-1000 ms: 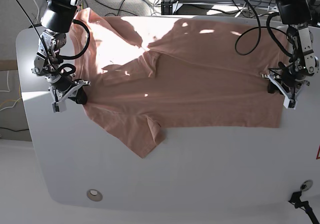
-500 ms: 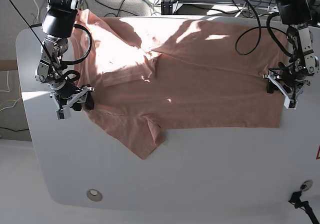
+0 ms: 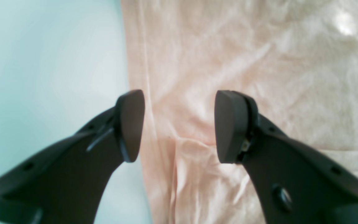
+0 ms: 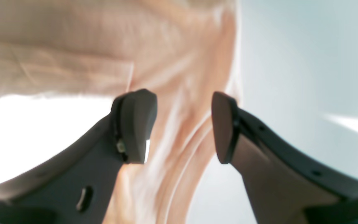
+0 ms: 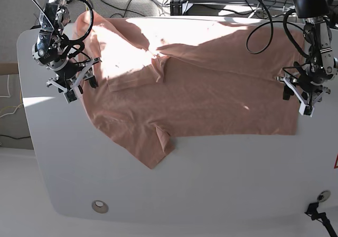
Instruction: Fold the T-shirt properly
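The left end effector has its two dark fingers spread well apart, with nothing held between them. It hovers over one side edge of the T-shirt, so that one finger sits above the pale desk and the other above pink cloth. A small raised fold of fabric lies just beneath the gap.

The right end effector also stands open and grips nothing. Its fingers straddle the opposite edge of the shirt, where the cloth runs in soft blurred ridges; one fingertip is over fabric and a patch of glaring sunlight, the other over bare desk.

From the base view, the right end effector is at the picture's left, beside the shirt near a folded-in sleeve. The left end effector is at the picture's right, at the shirt's far edge.

The salmon-pink T-shirt lies spread across the back half of the white desk, mostly flat. One sleeve is folded inward over the body near the upper left. Another part juts toward the front edge as a point. Sunlight and shadow fall across the cloth. Black cables hang behind the desk.
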Motion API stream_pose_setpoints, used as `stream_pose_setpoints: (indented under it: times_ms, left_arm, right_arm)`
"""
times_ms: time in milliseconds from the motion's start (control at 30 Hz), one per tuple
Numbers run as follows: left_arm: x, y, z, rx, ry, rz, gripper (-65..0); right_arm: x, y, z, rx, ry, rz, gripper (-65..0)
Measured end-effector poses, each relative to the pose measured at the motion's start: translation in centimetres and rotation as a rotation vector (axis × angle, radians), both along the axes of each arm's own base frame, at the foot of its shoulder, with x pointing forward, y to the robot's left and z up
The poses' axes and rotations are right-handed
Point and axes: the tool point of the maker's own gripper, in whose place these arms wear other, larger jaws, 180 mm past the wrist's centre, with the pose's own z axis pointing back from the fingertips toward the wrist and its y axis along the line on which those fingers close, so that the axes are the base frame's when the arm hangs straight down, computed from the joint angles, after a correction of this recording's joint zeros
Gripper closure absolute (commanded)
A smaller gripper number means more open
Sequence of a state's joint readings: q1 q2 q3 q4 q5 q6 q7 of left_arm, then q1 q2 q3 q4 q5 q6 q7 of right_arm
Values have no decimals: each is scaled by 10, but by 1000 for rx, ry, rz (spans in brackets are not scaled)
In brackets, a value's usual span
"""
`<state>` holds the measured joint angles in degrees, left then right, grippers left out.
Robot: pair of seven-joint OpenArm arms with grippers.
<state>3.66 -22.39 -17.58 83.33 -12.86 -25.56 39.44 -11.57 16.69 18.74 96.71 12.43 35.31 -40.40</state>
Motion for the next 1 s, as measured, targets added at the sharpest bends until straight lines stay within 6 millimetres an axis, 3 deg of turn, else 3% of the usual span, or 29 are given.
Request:
stream_pose_setpoints:
  times_ms: [100,233,467,633,867,1000]
  left_arm:
    - [1,-3,1,-1,-6,-6,-337]
    - [-2,-1,0,3,1,-5,-337]
    - [-5,-3,-3,0,10,-7,-337]
    - [-5,-3,-3,0,10,-8,-337]
    - [-4,-3,-3,-1,10,-7,-337]
    - [-7,0,-13,-12,33,5,-337]
  right_arm:
    - [-23,9,0,-4,13,-12,-309]
    - [-28,30,-1,62,3,-26,-309]
    - [-13,29,5,69,-30,-29,-309]
    - [-22,27,-15,86,35,-47,-309]
    - [-21,51,-23,134,47,-13,-309]
    - [-6,47,-27,163,33,-33,-308]
